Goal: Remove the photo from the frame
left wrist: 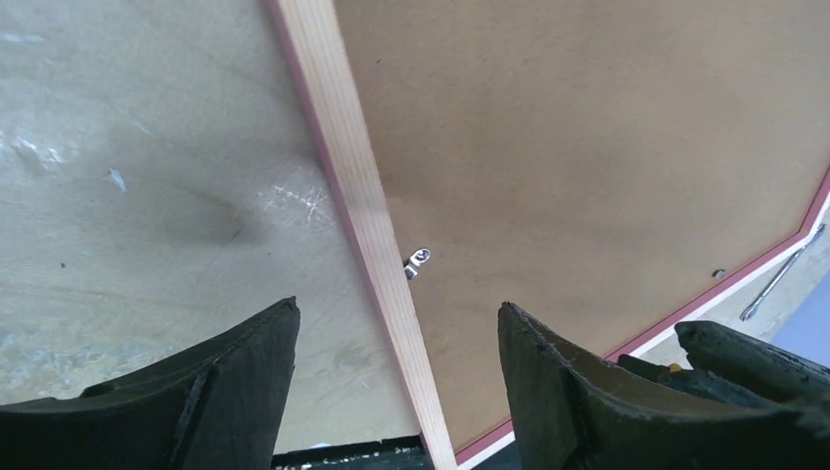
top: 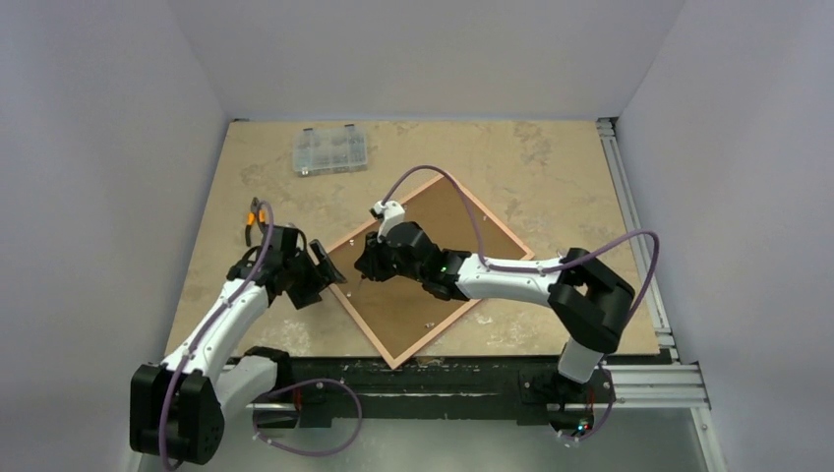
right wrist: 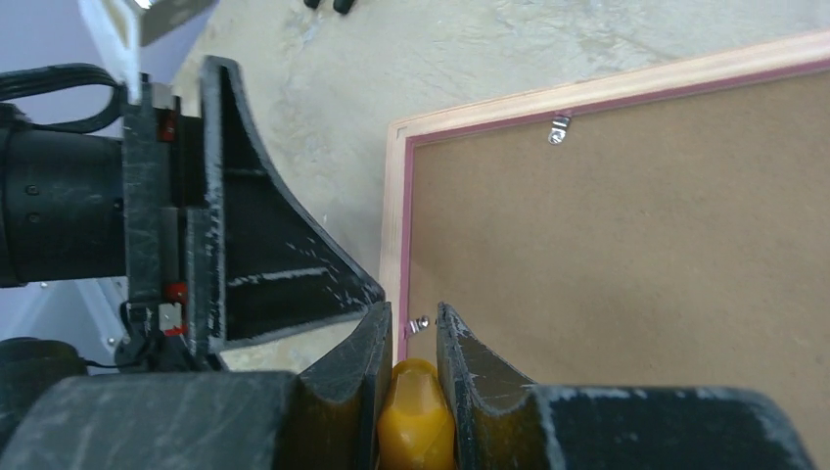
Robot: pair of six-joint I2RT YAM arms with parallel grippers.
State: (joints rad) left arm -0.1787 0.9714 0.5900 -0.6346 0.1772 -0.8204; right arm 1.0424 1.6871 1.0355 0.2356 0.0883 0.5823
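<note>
frame (top: 506,236): lying face down around the middle of the table (top: 551,167), turned like a diamond, with one corner right at the near edge. Pale wood rear rim with a pink strip inside it.
backing board (top: 413,315): plain brown, fills the whole back and sits flat inside the rim.
photo: can't see it from any view, only the back of the frame shows.
left gripper (top: 320,265): at the frame's left corner. The fingers (left wrist: 245,392) are spread wide and straddle the wood rim, one over bare table, the other over the board. Nothing is held.
right gripper (top: 366,264): over the board just inside that same left corner, fingers (right wrist: 460,352) drawn in to a narrow gap.
metal tab (right wrist: 419,323): tiny silver clip on the pink strip, sitting just beyond the right fingertips. They're pinching an orange-handled tool, not the tab.
second tab (right wrist: 559,127): on the next side of the frame, well apart from both grippers.
clear box (top: 331,151): compartment organiser near the table's far edge, left of the middle.
</note>
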